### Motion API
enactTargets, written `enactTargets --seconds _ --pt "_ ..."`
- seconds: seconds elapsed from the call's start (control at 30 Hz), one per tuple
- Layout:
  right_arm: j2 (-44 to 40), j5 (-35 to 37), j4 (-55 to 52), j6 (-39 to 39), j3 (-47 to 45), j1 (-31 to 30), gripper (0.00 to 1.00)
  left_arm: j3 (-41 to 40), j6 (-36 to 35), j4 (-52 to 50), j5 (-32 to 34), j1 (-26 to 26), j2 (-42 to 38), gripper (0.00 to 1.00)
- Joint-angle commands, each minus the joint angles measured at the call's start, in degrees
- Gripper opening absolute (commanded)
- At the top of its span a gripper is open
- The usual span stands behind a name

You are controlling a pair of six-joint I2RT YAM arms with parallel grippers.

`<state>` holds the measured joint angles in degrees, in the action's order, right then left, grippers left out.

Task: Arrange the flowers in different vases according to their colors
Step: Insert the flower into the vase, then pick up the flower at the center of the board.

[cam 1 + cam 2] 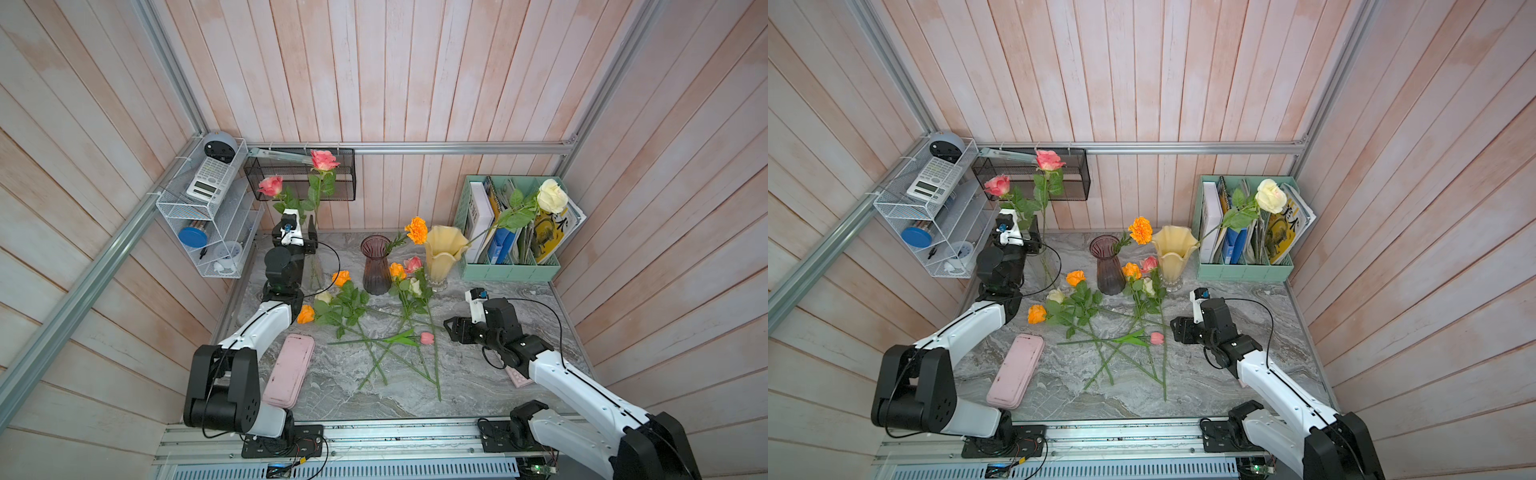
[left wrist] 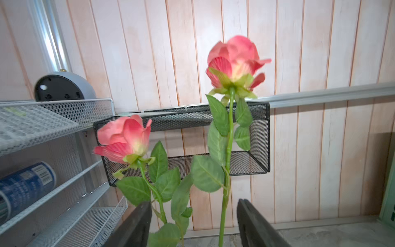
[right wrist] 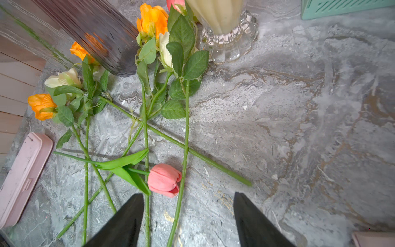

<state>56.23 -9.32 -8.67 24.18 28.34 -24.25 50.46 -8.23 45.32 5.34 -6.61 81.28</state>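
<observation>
Left gripper (image 2: 192, 222): jaws spread. It is held up at the far left corner of the worktop (image 1: 374, 409), close by the rim of the clear glass cylinder vase (image 1: 316, 270).
- The stem of the taller pink rose (image 2: 235, 59) rises between the fingers (image 2: 132, 224) with a gap on each side, so nothing is pinched.
- The shorter pink rose (image 2: 124, 139) stands beside it. Its stem passes just by one finger; I cannot tell whether they touch.
- In both top views both stems go down into the cylinder vase.

Right gripper (image 3: 188, 218): jaws spread and empty. It hovers low over the worktop toward the right edge. The pink tulip (image 3: 164, 179) lies flat just ahead of it, and two loose green stems run beneath the gap.

Far edge, middle:
- The dark purple ribbed vase (image 1: 375, 266) stands upright and holds the marigold (image 1: 417, 230).
- The pale yellow vase (image 1: 444, 253) stands just to its right. It holds one cream-white rose (image 1: 552, 196), which leans out over the mint-green file holder (image 1: 509, 272) in the far right corner.

Loose on the worktop, in front of the two vases with stems crossing:
- three orange roses (image 1: 341, 277)
- two small cream roses (image 1: 323, 296)
- one pink rose (image 1: 413, 264), its head near the foot of the yellow vase

A pink case (image 1: 289, 371) lies near the left edge, apart from the stems.
</observation>
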Motion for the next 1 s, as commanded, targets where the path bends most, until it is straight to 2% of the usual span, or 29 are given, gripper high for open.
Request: enactTargets --seconds 0.0,0.1,0.23,0.3,0.37,0.43,0.53,0.77,0.97 --pt "-3.4 -0.2 -0.2 0.4 -1.7 0.3 0.73 -1.7 0.9 -7.7 1.0 -2.5 -7.6 0.7" --pt "-5.4 0.2 -1.8 1.2 -2.1 0.4 0.73 -1.5 0.4 -21.0 -1.4 -8.5 -16.7 0.7" --pt "-6.5 0.8 -2.8 2.7 -2.7 0.7 0.73 -4.2 -1.7 -36.3 -4.1 -19.9 -25.5 0.72" --pt "-5.9 0.6 -3.1 3.1 -2.9 0.8 0.73 -5.1 -3.1 -42.1 -1.9 -26.2 -26.3 0.72" --pt "-4.8 0.1 -3.5 3.7 -2.9 1.2 0.73 -5.3 -2.5 -45.3 3.4 -31.6 -24.4 0.71" --pt "-3.9 0.8 -4.5 5.3 -2.7 1.4 0.73 -5.4 2.2 -47.1 2.9 -33.1 -22.2 0.68" --pt "-3.8 1.2 -5.4 5.9 -2.9 1.5 0.73 -8.2 6.7 -44.5 0.3 -35.5 -20.4 0.68" --pt "-4.8 0.8 -8.9 5.5 -3.4 1.5 0.73 -9.6 8.7 -46.6 2.6 -39.8 -14.0 0.66" --pt "-2.9 -3.7 -10.1 5.0 -3.0 1.4 0.71 -14.7 14.1 -43.4 3.3 -40.7 -16.5 0.65"
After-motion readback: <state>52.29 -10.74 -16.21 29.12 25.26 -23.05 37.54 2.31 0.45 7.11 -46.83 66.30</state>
